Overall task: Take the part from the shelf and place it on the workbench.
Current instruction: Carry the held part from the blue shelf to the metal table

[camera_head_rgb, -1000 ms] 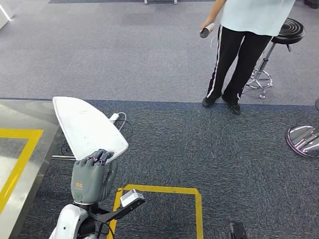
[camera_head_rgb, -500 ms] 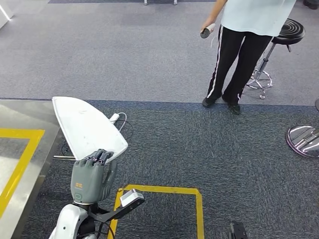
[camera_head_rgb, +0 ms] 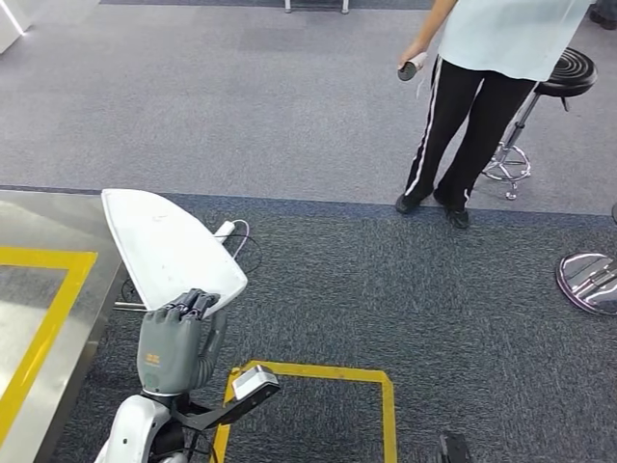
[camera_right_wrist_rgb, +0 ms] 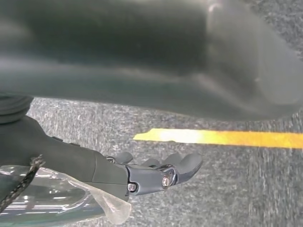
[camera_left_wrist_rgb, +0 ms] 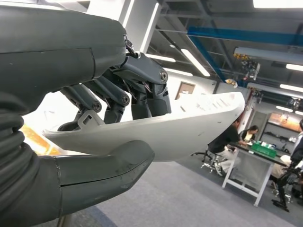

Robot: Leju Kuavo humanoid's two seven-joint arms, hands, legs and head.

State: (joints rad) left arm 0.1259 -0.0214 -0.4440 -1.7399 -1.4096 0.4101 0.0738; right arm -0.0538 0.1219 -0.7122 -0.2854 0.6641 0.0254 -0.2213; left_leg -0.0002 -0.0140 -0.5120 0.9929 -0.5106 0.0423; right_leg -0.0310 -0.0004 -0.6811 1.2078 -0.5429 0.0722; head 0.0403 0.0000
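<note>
Left of the left hand (camera_head_rgb: pixel 174 347) holding the white part (camera_head_rgb: pixel 169 246), the steel workbench (camera_head_rgb: pixel 43 289) stands close; a person (camera_head_rgb: pixel 472 106) stands well ahead-right, carpet between.

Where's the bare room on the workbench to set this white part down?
The steel workbench is bare inside and around its yellow line. The white part, held by the left hand, hangs just off its far corner, above cables on the carpet.
</note>
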